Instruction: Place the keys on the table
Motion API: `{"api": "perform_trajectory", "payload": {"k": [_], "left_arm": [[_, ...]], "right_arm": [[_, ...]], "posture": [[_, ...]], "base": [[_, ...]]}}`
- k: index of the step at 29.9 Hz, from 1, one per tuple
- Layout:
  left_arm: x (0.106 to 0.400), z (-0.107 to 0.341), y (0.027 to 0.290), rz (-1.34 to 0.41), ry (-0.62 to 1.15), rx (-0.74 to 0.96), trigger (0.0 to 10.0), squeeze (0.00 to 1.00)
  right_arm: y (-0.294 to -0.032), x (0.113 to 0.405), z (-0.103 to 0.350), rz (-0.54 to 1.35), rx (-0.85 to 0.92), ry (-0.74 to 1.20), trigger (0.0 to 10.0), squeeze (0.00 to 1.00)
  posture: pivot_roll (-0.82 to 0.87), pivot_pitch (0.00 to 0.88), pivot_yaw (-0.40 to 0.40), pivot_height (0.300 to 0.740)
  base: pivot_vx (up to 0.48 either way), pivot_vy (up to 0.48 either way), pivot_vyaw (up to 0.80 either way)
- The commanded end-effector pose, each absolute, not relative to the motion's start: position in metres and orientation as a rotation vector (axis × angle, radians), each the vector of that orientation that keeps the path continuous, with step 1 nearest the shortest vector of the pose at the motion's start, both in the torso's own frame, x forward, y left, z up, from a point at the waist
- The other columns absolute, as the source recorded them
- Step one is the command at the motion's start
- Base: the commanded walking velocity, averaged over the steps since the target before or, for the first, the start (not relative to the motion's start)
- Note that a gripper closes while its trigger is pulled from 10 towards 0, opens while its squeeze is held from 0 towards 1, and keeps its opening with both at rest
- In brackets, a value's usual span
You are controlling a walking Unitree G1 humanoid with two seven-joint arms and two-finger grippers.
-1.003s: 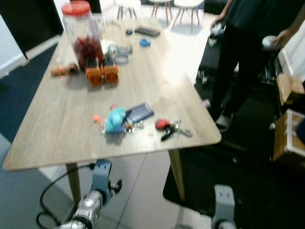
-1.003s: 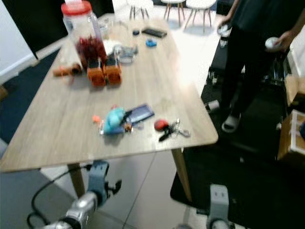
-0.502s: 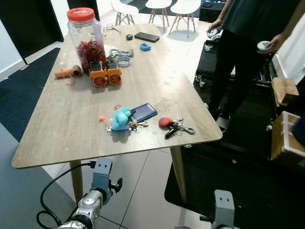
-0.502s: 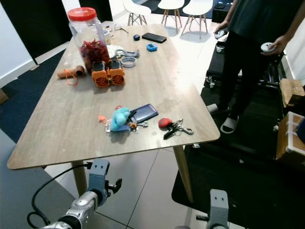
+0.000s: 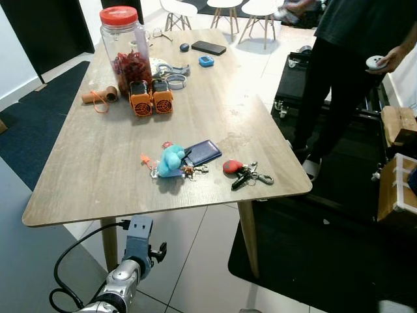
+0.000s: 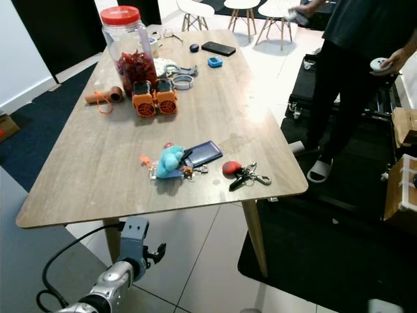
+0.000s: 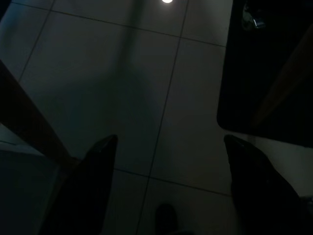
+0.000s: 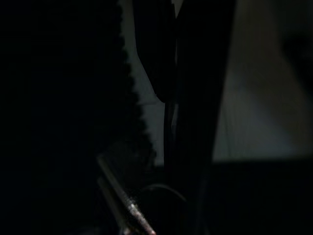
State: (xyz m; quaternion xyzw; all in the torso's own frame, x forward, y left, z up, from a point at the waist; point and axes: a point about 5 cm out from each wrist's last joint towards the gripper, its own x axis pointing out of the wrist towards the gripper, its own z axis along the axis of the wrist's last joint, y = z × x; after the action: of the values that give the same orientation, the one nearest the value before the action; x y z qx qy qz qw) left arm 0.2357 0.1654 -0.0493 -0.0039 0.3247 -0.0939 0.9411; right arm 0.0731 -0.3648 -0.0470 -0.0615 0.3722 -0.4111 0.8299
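Observation:
A bunch of keys with a red fob (image 5: 242,173) lies on the wooden table (image 5: 98,169) near its front right corner. Just left of it are a dark blue wallet (image 5: 204,152) and a second key bunch with a blue plush toy (image 5: 170,162). My left arm (image 5: 133,261) hangs below the table's front edge. In the left wrist view my left gripper (image 7: 169,142) is open over the tiled floor, holding nothing. The right wrist view is very dark, with a thin metallic glint (image 8: 128,208); what it is cannot be made out.
Further back on the table stand a red-lidded jar (image 5: 127,49), two orange gadgets (image 5: 152,99), a phone (image 5: 209,47) and small items. A person (image 5: 352,59) stands by the table's right side on a black mat (image 5: 313,261). A table leg (image 5: 247,235) descends near the keys.
The camera has steadied and shifted a little. My right wrist, earlier at the bottom edge, has left that spot. The items on the table lie as before.

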Motion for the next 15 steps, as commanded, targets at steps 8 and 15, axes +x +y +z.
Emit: {"api": "perform_trajectory", "payload": {"k": [8,15], "left_arm": [[0.247,-0.040,0.170,-0.189,0.616,0.012,10.0,0.00],[0.248,-0.040,0.167,-0.188,0.613,0.006,10.0,0.00]], "right_arm": [[-0.456,0.192,0.118,-0.995,-0.112,0.069,10.0,0.00],[-0.390,0.297,0.161,-0.514,-0.183,0.020,10.0,0.00]], "posture": [[-0.01,0.045,0.033,0.740],[-0.01,0.043,0.018,0.740]], "base": [[0.000,0.000,0.00],[0.000,0.000,0.00]]}}
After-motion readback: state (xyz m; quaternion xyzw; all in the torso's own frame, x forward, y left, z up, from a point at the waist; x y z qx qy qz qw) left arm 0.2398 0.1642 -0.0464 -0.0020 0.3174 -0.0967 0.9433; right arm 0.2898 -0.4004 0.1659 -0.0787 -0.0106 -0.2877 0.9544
